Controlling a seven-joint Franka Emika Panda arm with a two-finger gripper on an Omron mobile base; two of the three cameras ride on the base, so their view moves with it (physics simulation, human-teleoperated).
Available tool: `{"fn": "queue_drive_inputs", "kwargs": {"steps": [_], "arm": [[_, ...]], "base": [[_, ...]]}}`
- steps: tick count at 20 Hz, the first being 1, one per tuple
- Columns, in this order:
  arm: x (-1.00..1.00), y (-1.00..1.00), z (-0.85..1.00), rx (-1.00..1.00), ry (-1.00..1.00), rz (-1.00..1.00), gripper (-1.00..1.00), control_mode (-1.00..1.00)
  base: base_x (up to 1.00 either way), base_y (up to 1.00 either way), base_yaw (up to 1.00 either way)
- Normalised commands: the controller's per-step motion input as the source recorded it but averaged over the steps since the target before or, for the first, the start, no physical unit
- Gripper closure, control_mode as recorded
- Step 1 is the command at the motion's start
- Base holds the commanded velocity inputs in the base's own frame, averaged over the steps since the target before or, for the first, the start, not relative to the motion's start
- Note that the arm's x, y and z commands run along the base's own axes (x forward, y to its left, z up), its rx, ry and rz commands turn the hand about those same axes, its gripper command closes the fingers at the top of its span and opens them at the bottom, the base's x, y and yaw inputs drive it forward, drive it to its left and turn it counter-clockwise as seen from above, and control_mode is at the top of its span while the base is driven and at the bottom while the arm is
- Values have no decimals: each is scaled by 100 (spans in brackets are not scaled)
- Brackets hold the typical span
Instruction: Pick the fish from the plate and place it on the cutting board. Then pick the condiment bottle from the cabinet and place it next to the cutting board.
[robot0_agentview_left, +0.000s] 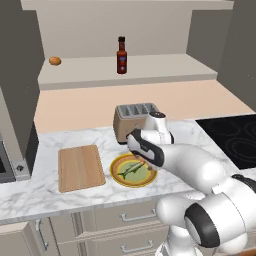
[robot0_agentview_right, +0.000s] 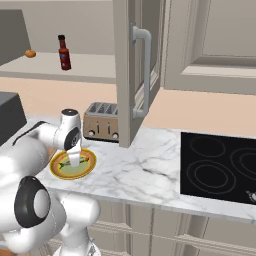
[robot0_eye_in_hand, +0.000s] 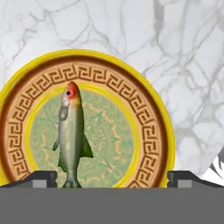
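Hand view looks straight down at the fish (robot0_eye_in_hand: 72, 135), which lies on the plate (robot0_eye_in_hand: 151, 131), a bit to one side of the middle. The claw (robot0_eye_in_hand: 111, 178) hangs just above it with its two fingers (robot0_eye_in_hand: 41, 178) spread wide apart and nothing between them. The fish's long body runs up and down in this view, with its red head at the top and its tail near the fingers at the bottom. From the left base view the fish (robot0_agentview_left: 131, 170) lies slanted on the plate (robot0_agentview_left: 120, 179), and the cutting board (robot0_agentview_left: 80, 167) sits just beside the plate on the marble counter (robot0_agentview_left: 45, 195).

I think the step now is to grab the fish. To do it well, the claw should slide over so the body sits midway between the fingers. The fingers should squeeze across the thin sides, not along the length. Then come down gently.
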Motion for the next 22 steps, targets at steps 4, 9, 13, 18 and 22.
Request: {"fn": "queue_drive_inputs", "kwargs": {"steps": [4,9,13,18,22], "arm": [[19,10,-20,0,1,0,-100,-100],[16,3,-26,0,0,0,-100,-100],[12,0,-26,0,0,0,-100,-100],[11,0,-17,1,0,0,-100,-100],[13,0,-15,1,0,0,-100,-100]], "base": [[0,0,0],[0,0,0],[0,0,0],[0,0,0],[0,0,0]]}}
